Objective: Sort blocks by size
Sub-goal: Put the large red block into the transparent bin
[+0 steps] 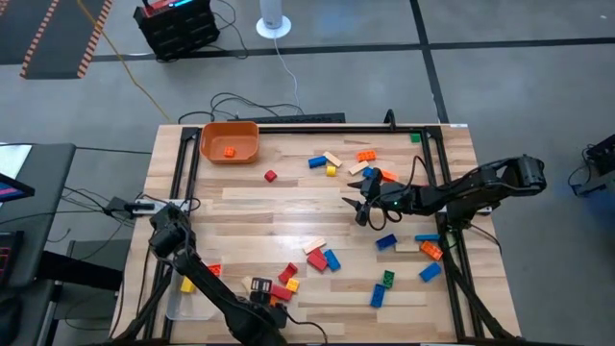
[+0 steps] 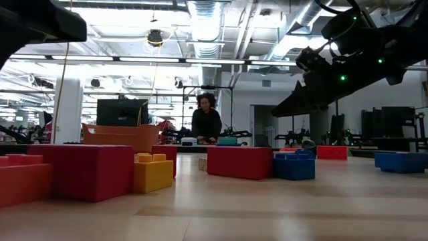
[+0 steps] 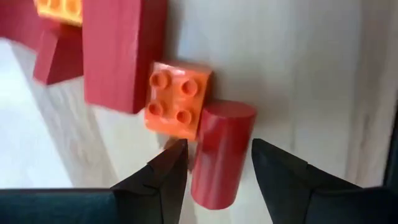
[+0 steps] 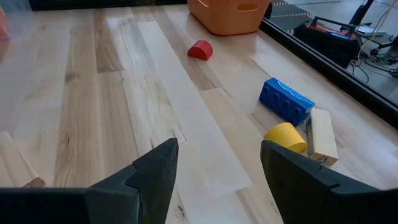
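red cylinder block [image 3: 221, 152] between left gripper [image 3: 217, 163] fingers

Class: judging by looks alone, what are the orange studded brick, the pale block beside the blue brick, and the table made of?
Orange brick: probably plastic, with smooth moulded studs.
Pale block: looks like unpainted wood, matte and cream.
Table: wood, with visible grain and plank seams.

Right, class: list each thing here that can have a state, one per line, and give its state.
Left gripper: jaws apart, astride the red cylinder, not clamped.
Red cylinder: lying on its side, touching the orange brick.
Orange brick: studs up, on the table.
Right gripper: jaws open, empty, above bare wood.
Orange bin: upright, one orange block inside.
Blue brick: lying beside the tan block.
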